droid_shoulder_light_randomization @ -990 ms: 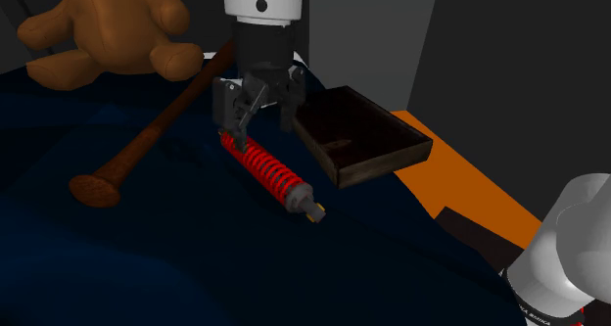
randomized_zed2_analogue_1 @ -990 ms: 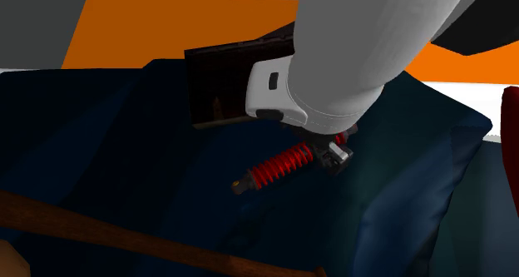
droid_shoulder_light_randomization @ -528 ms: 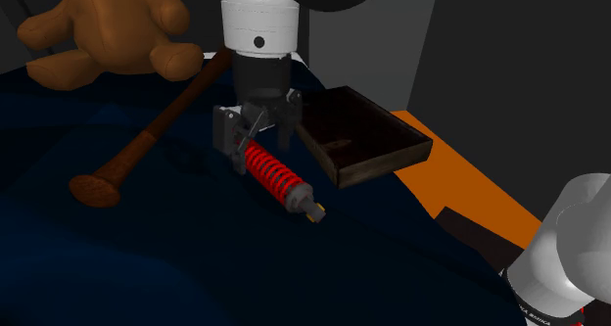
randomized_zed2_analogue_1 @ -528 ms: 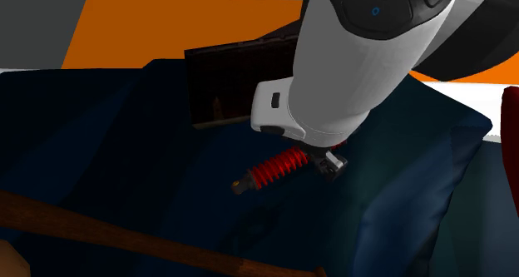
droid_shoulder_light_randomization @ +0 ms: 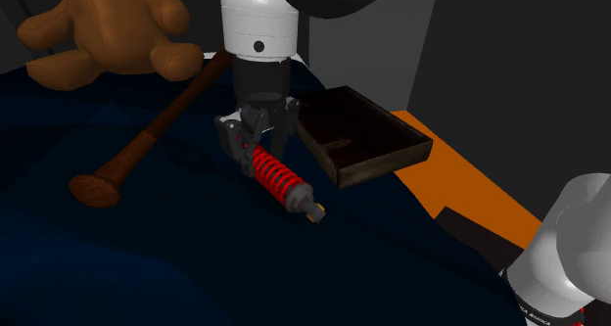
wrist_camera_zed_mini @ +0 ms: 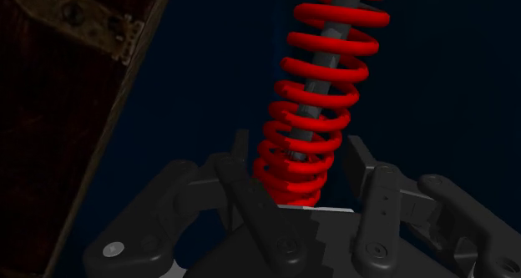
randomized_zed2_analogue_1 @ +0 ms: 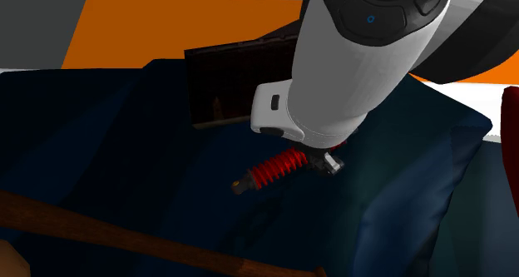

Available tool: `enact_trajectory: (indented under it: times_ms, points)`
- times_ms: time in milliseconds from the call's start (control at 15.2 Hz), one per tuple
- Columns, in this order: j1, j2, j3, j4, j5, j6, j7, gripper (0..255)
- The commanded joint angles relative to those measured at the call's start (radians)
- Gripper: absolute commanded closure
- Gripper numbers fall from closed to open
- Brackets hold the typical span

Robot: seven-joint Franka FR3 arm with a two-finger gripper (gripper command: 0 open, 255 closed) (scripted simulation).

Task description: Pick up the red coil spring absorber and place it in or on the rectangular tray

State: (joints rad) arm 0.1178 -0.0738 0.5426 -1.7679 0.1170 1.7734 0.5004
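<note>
The red coil spring absorber lies on dark blue cloth, its grey tip pointing toward the shoulder view's lower right. My black gripper stands straight down over its upper end, and the fingers have closed in against the coils. In the wrist view the two fingers clasp the end of the spring from both sides. The absorber still rests on the cloth. The dark rectangular tray sits just beyond it toward the shoulder view's right, its brown wall beside the gripper.
A long brown wooden bat lies across the cloth toward the shoulder view's left, and a brown teddy bear sits behind it. An orange floor shows past the cloth's edge. A dark red object stands at the second exterior view's right edge.
The gripper came down over the spring's upper end and its fingers went from wide apart to closed against the coils. The spring has not moved.
</note>
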Motion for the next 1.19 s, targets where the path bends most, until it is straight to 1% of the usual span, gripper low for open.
enact_trajectory:
  times_ms: [0,528,1122]
  points:
    - [0.0,0.0,0.0,0.0,0.0,0.0,0.0,255]
    - [0.0,0.0,0.0,0.0,0.0,0.0,0.0,255]
    - [0.001,0.025,0.003,0.147,-0.015,-0.124,0.018,255]
